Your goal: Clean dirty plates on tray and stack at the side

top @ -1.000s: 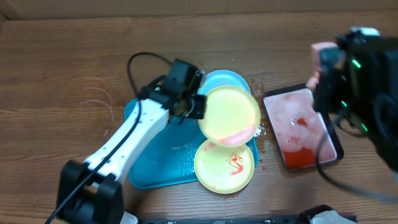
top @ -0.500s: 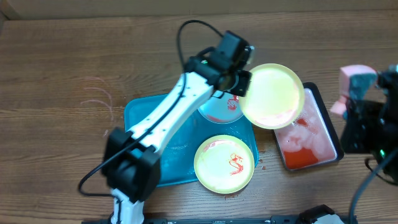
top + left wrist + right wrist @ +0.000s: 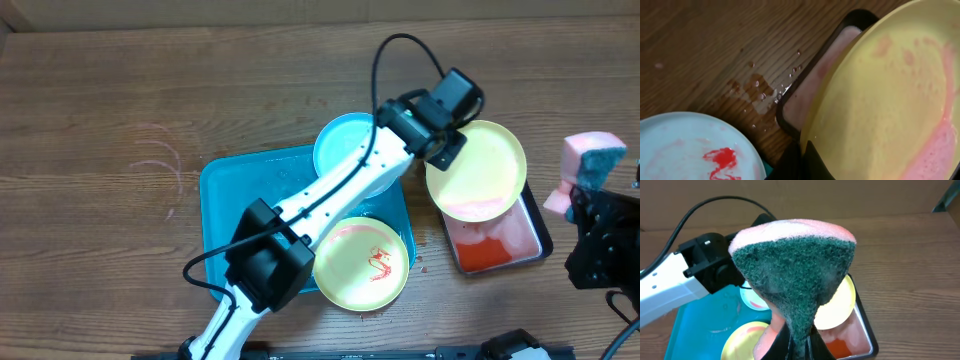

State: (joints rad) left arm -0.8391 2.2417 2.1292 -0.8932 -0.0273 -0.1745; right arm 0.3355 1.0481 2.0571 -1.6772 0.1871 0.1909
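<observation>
Yellow plate (image 3: 480, 165) is up in the air, tilted, hanging over the far end of the black tray (image 3: 500, 245) towards the table's (image 3: 120, 100) right edge. The left gripper (image 3: 436, 148) has its jaws pinched on the plate's left rim. The left wrist view shows pink foam pooled along the plate's lower edge, and a few drops spilled on the wood beside the black tray.

Over by the right edge, the right gripper (image 3: 799, 345) has its jaws squeezed hard on the sponge (image 3: 590, 160), pink foam on one side and a dark scouring face on the other. It is well apart from the plate, with no contact.

Back on the tray (image 3: 225, 190), the blue plate (image 3: 340, 150) sits at the far right corner, lapping over the rim, red smear showing. The second yellow plate (image 3: 360, 268) lies at the near right corner, hanging over the near rim, its sauce squiggle untouched.

This looks like just after the scrubbing step on the first of three plates, and nothing is stacked on the bare wood yet. The next move calls for tipping the foam off the plate. The left grip has to hold firm through that move, and the tilt should stay over the black tray so the runoff lands there.
</observation>
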